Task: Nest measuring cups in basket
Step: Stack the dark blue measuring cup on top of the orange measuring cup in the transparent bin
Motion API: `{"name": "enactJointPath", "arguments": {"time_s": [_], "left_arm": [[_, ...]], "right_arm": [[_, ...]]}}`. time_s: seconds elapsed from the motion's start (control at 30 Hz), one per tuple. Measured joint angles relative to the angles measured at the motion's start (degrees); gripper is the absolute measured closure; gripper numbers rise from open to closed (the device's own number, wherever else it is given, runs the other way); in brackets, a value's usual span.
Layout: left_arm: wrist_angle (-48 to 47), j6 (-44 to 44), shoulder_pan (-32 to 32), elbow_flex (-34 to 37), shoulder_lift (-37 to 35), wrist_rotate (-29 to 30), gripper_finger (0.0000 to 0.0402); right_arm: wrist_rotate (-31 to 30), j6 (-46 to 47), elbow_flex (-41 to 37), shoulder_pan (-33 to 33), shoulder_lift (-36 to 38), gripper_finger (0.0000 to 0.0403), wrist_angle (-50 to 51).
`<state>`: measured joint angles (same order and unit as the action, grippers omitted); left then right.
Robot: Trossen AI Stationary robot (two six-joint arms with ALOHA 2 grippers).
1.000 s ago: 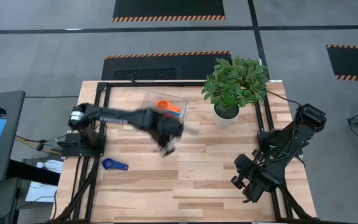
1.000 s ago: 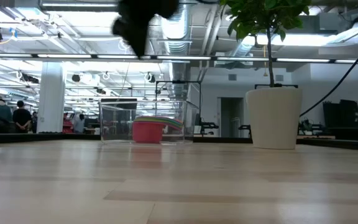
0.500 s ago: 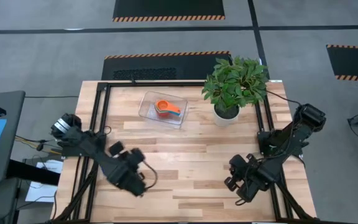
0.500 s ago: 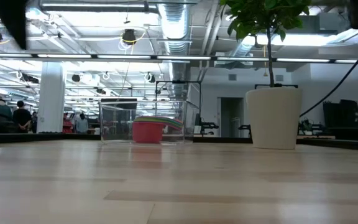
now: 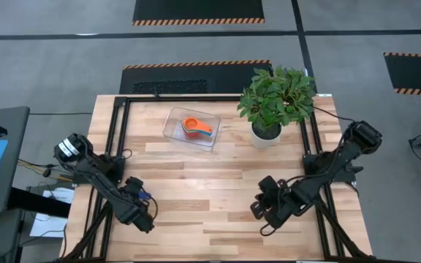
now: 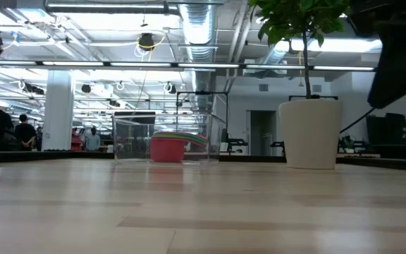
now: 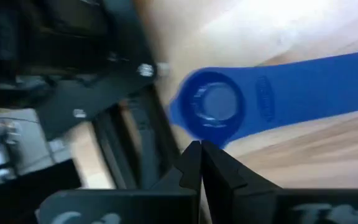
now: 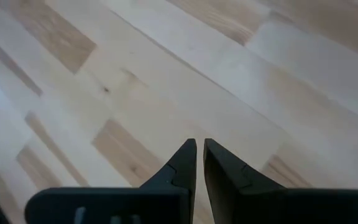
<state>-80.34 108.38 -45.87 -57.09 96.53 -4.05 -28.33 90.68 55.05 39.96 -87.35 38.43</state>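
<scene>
Showing left hand (image 5: 143, 214) swung back from the basket (image 5: 172, 126) to the table's near-left edge, fingers now pressed together above the blue measuring cup (image 7: 211, 107), not gripping it; remaining cup awaits pickup. Right hand (image 5: 263, 212) narrow, empty.

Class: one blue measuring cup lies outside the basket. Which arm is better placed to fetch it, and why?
Left. Its gripper hangs right beside the blue measuring cup; the right gripper sits over bare table, across from it.
</scene>
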Motion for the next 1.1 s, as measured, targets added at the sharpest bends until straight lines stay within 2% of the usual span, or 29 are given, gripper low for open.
{"name": "enactJointPath", "arguments": {"time_s": [0.17,0.3,0.67,0.87,1.1], "left_arm": [[7.0,5.0,0.3,4.1,0.0,-0.1,0.0401],[8.4,8.1,0.3,5.8,0.0,0.0,0.0401],[10.5,6.6,4.3,6.8,0.1,4.9,0.0401],[9.8,8.2,5.3,6.8,0.1,6.4,0.0401],[13.7,8.3,6.9,6.4,0.1,9.4,0.0401]], "right_arm": [[0.6,-2.6,0.0,-0.9,0.0,0.0346,-2.6],[1.5,-2.7,0.0,-1.5,0.0,0.0346,-2.7],[1.7,-4.2,0.0,-1.4,0.0,0.0346,-2.9],[5.9,-5.7,0.0,-1.4,0.0,0.0346,-2.9],[6.6,-5.7,0.0,0.0,0.0,0.0346,-2.7]]}}
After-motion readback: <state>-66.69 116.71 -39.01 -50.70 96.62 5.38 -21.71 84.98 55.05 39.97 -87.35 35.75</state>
